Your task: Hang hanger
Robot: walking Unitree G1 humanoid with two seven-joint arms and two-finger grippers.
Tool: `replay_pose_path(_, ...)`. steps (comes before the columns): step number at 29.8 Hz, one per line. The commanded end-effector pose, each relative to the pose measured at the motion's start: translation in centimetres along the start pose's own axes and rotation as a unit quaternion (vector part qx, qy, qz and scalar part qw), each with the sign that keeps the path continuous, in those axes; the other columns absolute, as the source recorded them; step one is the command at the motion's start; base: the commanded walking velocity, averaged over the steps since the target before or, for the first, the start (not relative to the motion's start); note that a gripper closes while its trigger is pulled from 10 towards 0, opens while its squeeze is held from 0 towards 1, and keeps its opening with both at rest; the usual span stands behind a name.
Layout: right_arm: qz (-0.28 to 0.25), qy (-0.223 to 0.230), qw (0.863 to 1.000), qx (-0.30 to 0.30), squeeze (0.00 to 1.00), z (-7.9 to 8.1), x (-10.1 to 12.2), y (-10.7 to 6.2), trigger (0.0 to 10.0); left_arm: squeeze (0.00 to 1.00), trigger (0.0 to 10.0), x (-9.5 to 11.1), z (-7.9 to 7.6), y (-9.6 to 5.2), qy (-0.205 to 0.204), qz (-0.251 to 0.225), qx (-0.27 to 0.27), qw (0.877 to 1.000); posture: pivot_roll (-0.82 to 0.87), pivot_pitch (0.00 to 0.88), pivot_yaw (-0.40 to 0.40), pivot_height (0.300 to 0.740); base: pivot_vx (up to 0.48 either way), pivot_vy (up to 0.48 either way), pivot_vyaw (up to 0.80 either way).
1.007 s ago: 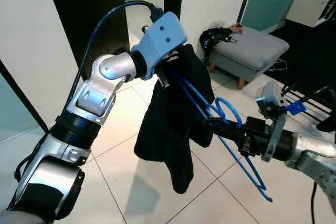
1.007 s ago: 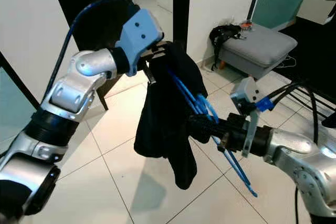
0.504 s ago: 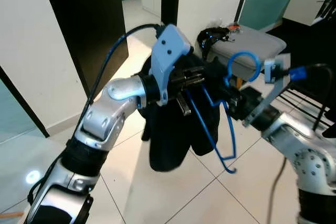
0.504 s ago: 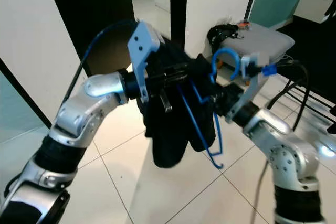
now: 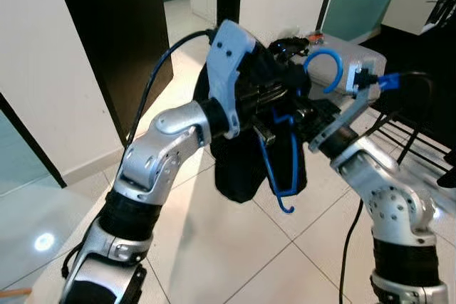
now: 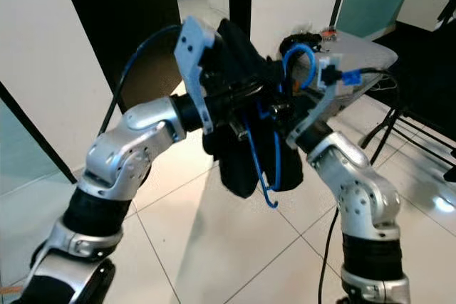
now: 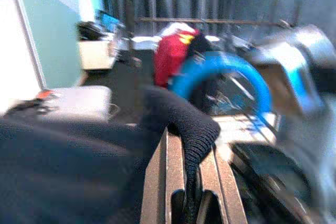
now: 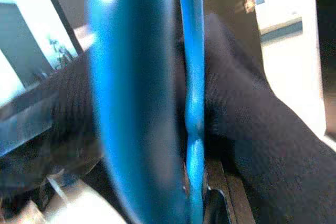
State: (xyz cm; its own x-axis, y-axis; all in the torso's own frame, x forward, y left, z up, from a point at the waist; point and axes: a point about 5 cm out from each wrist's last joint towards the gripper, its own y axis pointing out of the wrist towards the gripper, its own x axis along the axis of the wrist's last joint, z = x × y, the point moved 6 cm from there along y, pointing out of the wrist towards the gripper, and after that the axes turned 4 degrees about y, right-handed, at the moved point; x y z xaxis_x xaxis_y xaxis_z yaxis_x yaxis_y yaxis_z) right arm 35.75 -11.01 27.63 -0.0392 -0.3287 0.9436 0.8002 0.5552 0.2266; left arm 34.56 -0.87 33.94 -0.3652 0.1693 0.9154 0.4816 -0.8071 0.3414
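A black knit garment hangs in mid-air in front of me, and my left gripper is shut on its upper edge. In the left wrist view the fingers pinch a fold of the knit. My right gripper is shut on a blue plastic hanger, just right of the garment. The hanger's hook points up and its body hangs against the cloth. Blue hanger bars cross the black fabric in the right wrist view.
A grey padded stool with dark items on it stands behind the arms. A dark door panel and a white wall are on the left. Black rack legs show at the right. Below is a tiled floor.
My right arm has risen and both arms have come together. The hanger has swung from lying slanted down to the right to hanging with its hook up, against the garment. The view has shifted a little.
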Motion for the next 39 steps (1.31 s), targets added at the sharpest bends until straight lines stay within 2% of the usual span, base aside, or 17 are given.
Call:
replay_pose_path(1, 0.061, -0.028, 0.998, 0.007, 0.00, 0.3, -2.3, -0.2, 10.0, 0.00, 10.0, 1.0, 1.9, 0.0, 0.005, -0.019, 0.042, 0.999, -0.03, 0.067, 0.016, 0.740, 0.000, 0.000, 0.00)
replay_pose_path(3, 0.144, -0.053, 0.987, 0.058, 0.00, 1.5, -5.1, -2.1, 10.0, 0.00, 10.0, 2.0, 5.7, -0.9, 0.019, -0.026, 0.118, 0.993, -0.03, 0.073, 0.018, 0.740, 0.000, 0.000, 0.00)
replay_pose_path(4, 0.144, -0.053, 0.987, 0.058, 0.00, 1.5, -5.1, -2.1, 10.0, 0.00, 10.0, 2.0, 5.7, -0.9, 0.019, -0.026, 0.118, 0.993, -0.03, 0.073, 0.018, 0.740, 0.000, 0.000, 0.00)
replay_pose_path(5, 0.154, -0.050, 0.983, 0.088, 0.00, 2.2, -5.1, -3.1, 10.0, 0.00, 10.0, 2.4, 6.9, -1.5, 0.038, -0.023, 0.134, 0.990, -0.03, 0.074, 0.021, 0.740, 0.000, 0.000, 0.00)
replay_pose_path(8, 0.162, -0.036, 0.975, 0.146, 0.00, 3.0, -4.0, -5.9, 10.0, 0.00, 10.0, 3.3, 7.2, -2.1, 0.116, -0.014, 0.113, 0.987, -0.04, 0.074, 0.021, 0.740, 0.000, 0.000, 0.00)
replay_pose_path(10, 0.165, -0.036, 0.974, 0.151, 0.00, 3.0, -3.9, -6.2, 10.0, 0.00, 10.0, 3.4, 7.0, -2.0, 0.124, -0.014, 0.107, 0.986, -0.04, 0.074, 0.021, 0.740, 0.000, 0.000, 0.00)
replay_pose_path(15, 0.170, -0.032, 0.965, 0.199, 0.00, 3.7, -3.3, -7.1, 10.0, 0.00, 10.0, 4.8, 1.9, -1.3, 0.132, -0.056, -0.026, 0.989, -0.03, 0.073, 0.012, 0.740, 0.000, 0.000, 0.00)
replay_pose_path(19, 0.168, -0.030, 0.963, 0.210, 0.00, 4.0, -3.2, -7.1, 10.0, 0.00, 10.0, 4.9, 1.4, -1.2, 0.129, -0.059, -0.039, 0.989, -0.03, 0.073, 0.012, 0.740, 0.000, 0.000, 0.00)
replay_pose_path(22, 0.199, -0.042, 0.947, 0.250, 0.00, 4.6, -3.8, -7.6, 10.0, 0.00, 10.0, 5.1, -0.9, -1.2, 0.124, -0.074, -0.109, 0.983, -0.02, 0.071, 0.008, 0.740, 0.000, 0.000, 0.00)
replay_pose_path(26, 0.199, -0.042, 0.947, 0.250, 0.00, 4.6, -3.8, -7.6, 10.0, 0.00, 10.0, 5.1, -0.9, -1.2, 0.124, -0.074, -0.109, 0.983, -0.02, 0.071, 0.008, 0.740, 0.000, 0.000, 0.00)
replay_pose_path(29, 0.227, -0.048, 0.929, 0.287, 0.00, 5.0, -4.2, -8.1, 10.0, 0.00, 10.0, 5.0, -2.4, -1.2, 0.123, -0.076, -0.168, 0.975, -0.02, 0.071, 0.001, 0.740, 0.000, 0.000, 0.00)
replay_pose_path(30, 0.227, -0.048, 0.929, 0.287, 0.00, 5.0, -4.2, -8.1, 10.0, 0.00, 10.0, 5.0, -2.4, -1.2, 0.123, -0.076, -0.168, 0.975, -0.02, 0.071, 0.001, 0.740, 0.000, 0.000, 0.00)
replay_pose_path(31, 0.233, -0.050, 0.920, 0.312, 0.00, 5.3, -4.1, -8.2, 10.0, 0.00, 10.0, 4.5, -3.2, -1.3, 0.127, -0.066, -0.201, 0.969, -0.02, 0.069, 0.002, 0.740, 0.000, 0.000, 0.00)
replay_pose_path(33, 0.231, -0.057, 0.914, 0.330, 0.00, 5.6, -3.7, -8.0, 10.0, 0.00, 10.0, 3.7, -3.9, -1.5, 0.136, -0.050, -0.225, 0.964, -0.02, 0.069, 0.003, 0.740, 0.000, 0.000, 0.00)
replay_pose_path(37, 0.210, -0.076, 0.913, 0.340, 0.00, 5.6, -2.8, -7.0, 10.0, 0.00, 10.0, 1.9, -3.8, -1.5, 0.161, -0.012, -0.228, 0.960, -0.02, 0.065, 0.002, 0.740, 0.000, 0.000, 0.00)
replay_pose_path(38, 0.200, -0.082, 0.915, 0.339, 0.00, 5.5, -2.4, -6.7, 10.0, 0.00, 10.0, 1.3, -3.5, -1.5, 0.171, 0.001, -0.221, 0.960, -0.02, 0.065, 0.002, 0.740, 0.000, 0.000, 0.00)
replay_pose_path(39, 0.182, -0.087, 0.920, 0.335, 0.00, 5.5, -1.9, -6.2, 10.0, 0.00, 10.0, 0.6, -2.2, -1.1, 0.181, 0.024, -0.187, 0.965, -0.01, 0.065, 0.002, 0.740, 0.000, 0.000, 0.00)
